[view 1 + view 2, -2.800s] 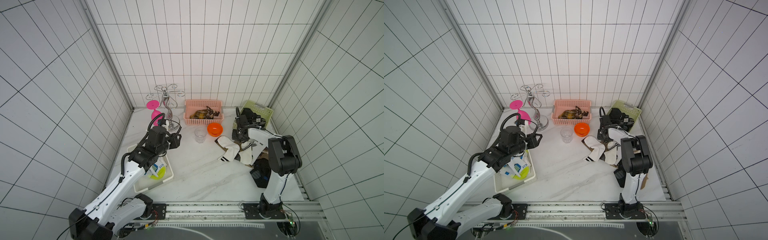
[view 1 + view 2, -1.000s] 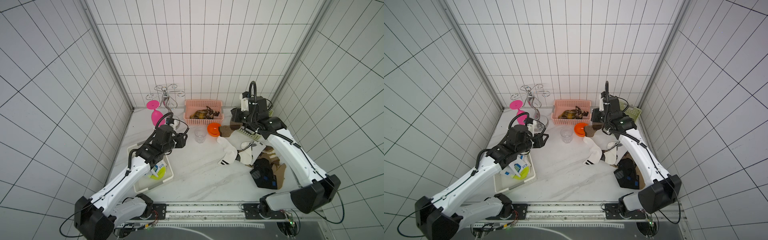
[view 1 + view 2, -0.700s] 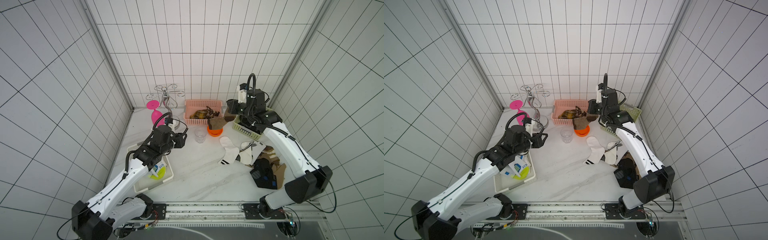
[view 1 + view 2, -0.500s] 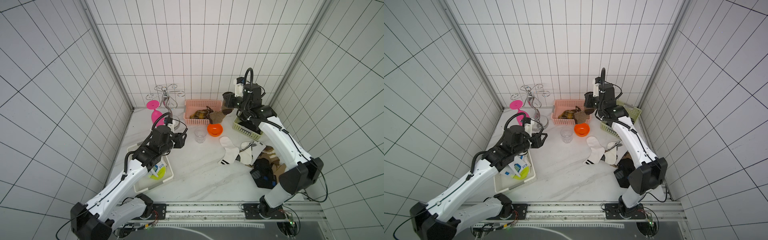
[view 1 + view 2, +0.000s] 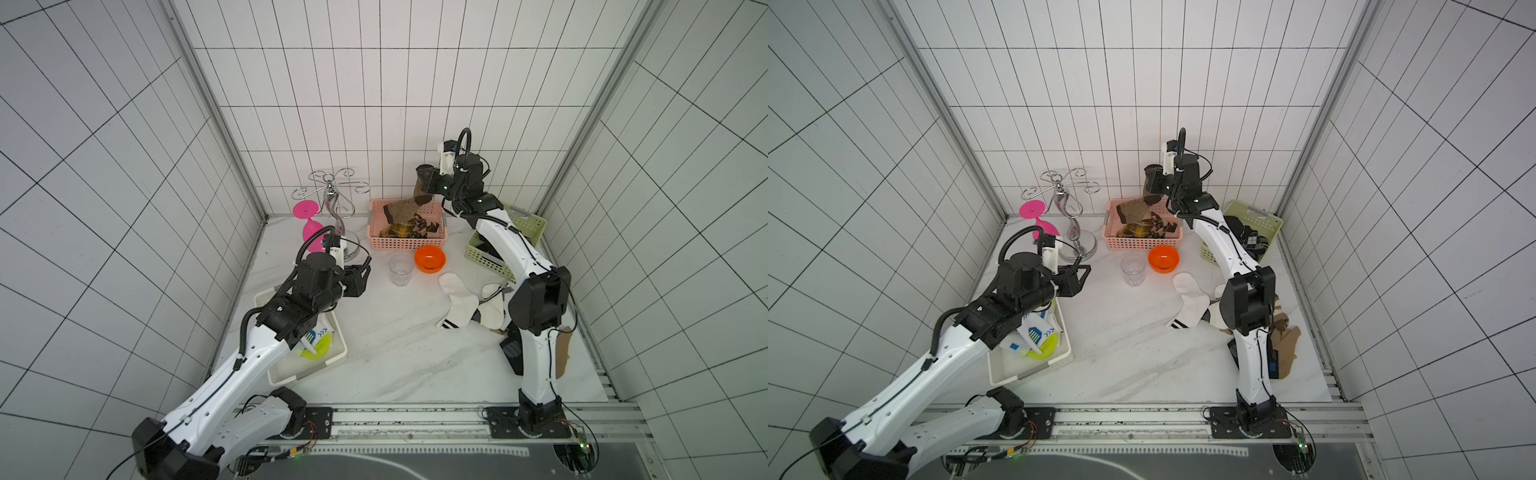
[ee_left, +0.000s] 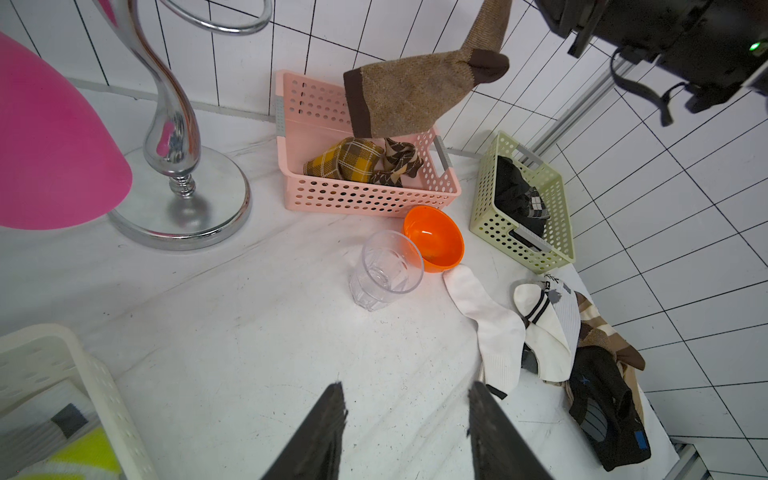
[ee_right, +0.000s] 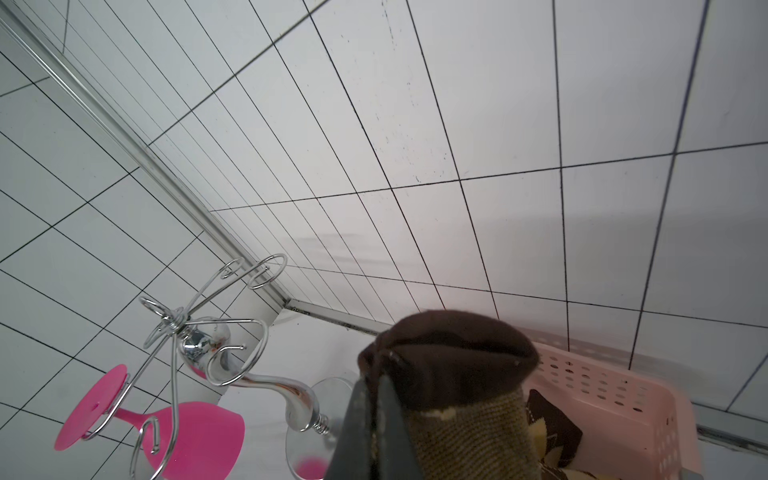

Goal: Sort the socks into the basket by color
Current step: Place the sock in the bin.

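Swung up from the sock pile point(image 6: 540, 332), right claw point(image 7: 376, 386) pinches the brown sock point(image 6: 411, 95) by its toe, cuff dangling over the pink basket point(image 6: 365, 199) above the plaid socks point(image 6: 345, 162), while left claw point(image 6: 407, 399) hovers spread above the tabletop point(image 6: 249, 332).

Pink perforated plastic basket point(image 5: 409, 243) at back of tabletop point(image 5: 395, 357), brown knit sock point(image 5: 401, 210) hanging over it; green perforated basket point(image 5: 484, 258) to its right; orange bowl point(image 5: 429, 259), clear cup point(image 5: 401, 270) just in front; white perforated basket point(image 5: 307, 372) front-left.
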{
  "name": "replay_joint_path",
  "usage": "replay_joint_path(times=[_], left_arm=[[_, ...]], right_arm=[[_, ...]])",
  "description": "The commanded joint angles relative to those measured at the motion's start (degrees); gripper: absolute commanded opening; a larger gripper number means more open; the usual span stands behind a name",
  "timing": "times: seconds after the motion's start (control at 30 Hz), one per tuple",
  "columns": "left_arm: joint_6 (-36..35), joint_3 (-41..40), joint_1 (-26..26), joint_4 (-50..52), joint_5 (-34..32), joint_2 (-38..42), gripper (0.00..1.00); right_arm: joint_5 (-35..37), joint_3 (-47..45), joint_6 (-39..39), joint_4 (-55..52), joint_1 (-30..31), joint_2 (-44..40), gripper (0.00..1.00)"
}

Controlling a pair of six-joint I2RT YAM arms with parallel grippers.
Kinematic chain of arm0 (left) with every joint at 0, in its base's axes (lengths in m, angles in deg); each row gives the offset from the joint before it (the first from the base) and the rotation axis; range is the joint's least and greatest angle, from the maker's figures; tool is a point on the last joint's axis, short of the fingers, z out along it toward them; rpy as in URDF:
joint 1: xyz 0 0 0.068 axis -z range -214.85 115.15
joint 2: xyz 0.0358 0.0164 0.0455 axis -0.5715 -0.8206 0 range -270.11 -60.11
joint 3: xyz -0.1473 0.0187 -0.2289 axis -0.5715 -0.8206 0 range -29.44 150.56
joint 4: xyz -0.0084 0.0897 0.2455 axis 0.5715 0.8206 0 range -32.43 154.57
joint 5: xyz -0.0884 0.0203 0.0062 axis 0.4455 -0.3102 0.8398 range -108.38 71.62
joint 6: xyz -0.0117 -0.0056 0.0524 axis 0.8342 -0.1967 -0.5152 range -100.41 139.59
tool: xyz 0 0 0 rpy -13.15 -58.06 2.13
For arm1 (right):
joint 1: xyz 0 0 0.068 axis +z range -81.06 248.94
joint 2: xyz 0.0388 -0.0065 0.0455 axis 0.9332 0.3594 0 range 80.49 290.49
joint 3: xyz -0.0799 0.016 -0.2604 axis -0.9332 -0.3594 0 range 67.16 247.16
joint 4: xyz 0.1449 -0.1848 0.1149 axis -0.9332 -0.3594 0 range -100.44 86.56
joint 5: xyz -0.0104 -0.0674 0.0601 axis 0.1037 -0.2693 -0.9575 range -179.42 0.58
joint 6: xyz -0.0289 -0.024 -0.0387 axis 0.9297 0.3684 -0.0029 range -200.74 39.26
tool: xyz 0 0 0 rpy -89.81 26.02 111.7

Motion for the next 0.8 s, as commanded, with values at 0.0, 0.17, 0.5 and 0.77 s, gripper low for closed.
replay_joint_path(times=[0.0, 0.17, 0.5, 0.77], left_arm=[[-0.3, 1.5, 0.3, -0.2, -1.5, 0.7, 0.5], [-0.4, 3.0, 0.2, 1.0, -2.3, -1.2, 0.5], [-0.3, 4.7, 0.3, 0.4, -2.9, -5.4, 0.5], [0.0, 5.3, 0.2, -0.9, -1.7, -7.3, 0.5]], right_arm=[[-2.9, 7.8, -2.3, 7.1, -0.3, 5.5, 0.0], [-4.5, 8.3, -6.5, 16.2, -2.1, 16.0, 0.0], [-4.6, 15.6, -8.8, 16.4, -5.9, 28.6, 0.0], [-5.2, 14.9, -8.0, 15.8, -6.3, 28.0, 0.01]])
